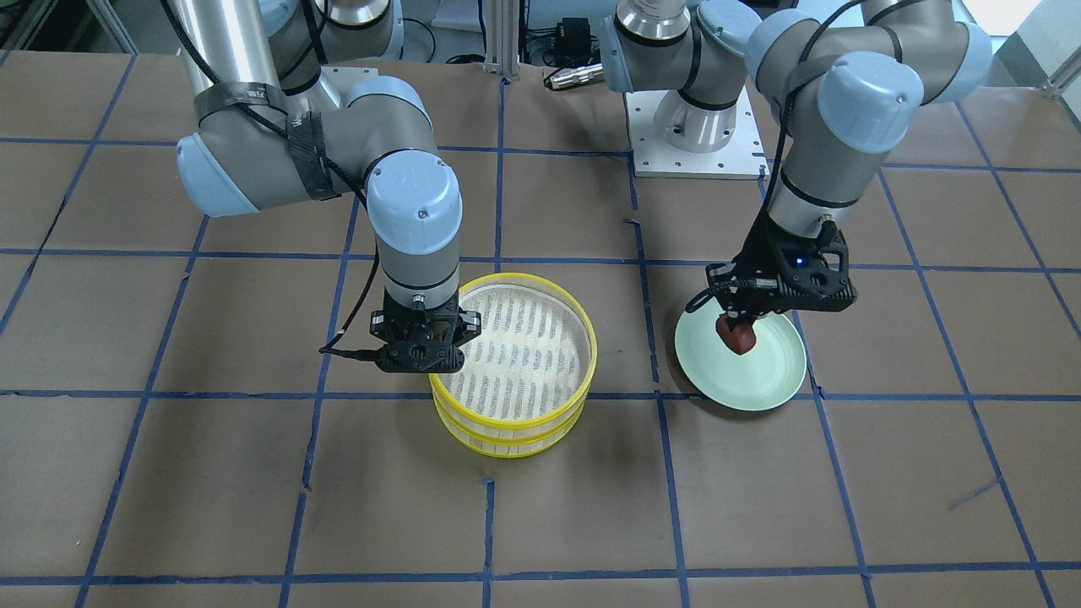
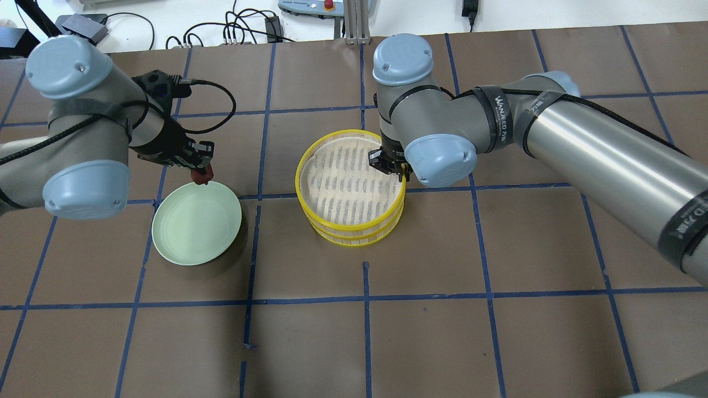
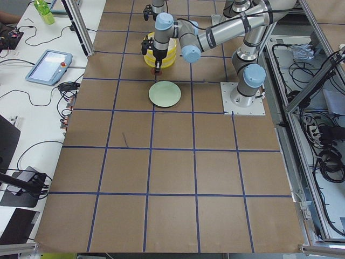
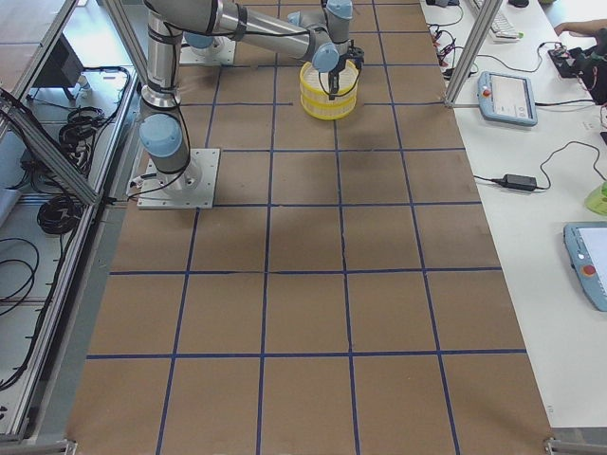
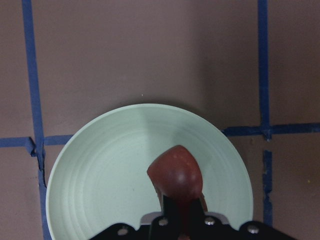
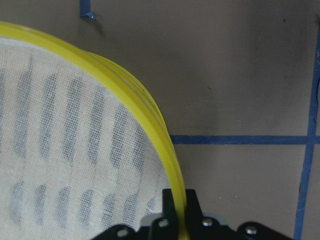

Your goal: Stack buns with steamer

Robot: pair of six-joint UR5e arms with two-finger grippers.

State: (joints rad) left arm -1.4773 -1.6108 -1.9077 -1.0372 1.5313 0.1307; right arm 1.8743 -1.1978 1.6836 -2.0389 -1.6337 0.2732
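Table (image 2: 498, 331): brown surface marked with a grid of blue tape. All the action was near its middle, about halfway between the robot's edge and the operators' edge.

Steamer: two round tiers with yellow rims, already stacked one on the other. The upper tier (image 2: 298, 185) sat squarely on the lower tier (image 2: 354, 239). The upper tier's white mesh floor was open to the top, and nothing could be seen lying on it.

Plate (image 2: 193, 232): pale green and bare, well apart from the stack and toward the table's end on the robot's left.

Right gripper (image 2: 391, 167): pinched onto the yellow rim of the upper tier on the side toward the table's end on the robot's right, one finger inside the rim and one outside.

Left gripper (image 1: 736, 325): pointed straight down over the plate, its fingers pressed onto the dark bun.

Dark bun (image 5: 175, 172): reddish-brown, held by its top so that its rounded bulk hung below the fingers. It appeared lifted clear of the plate.

White bun: not visible in any view. It may have been inside the lower tier, hidden by the upper one.

Deciding relation: the open upper tier lay sideways from the held bun, toward the table's end on the robot's right. The left arm already carried the bun. By my judgement, the coming move was a level carry that way and then a drop onto the mesh, away from the right gripper's spot on the rim.
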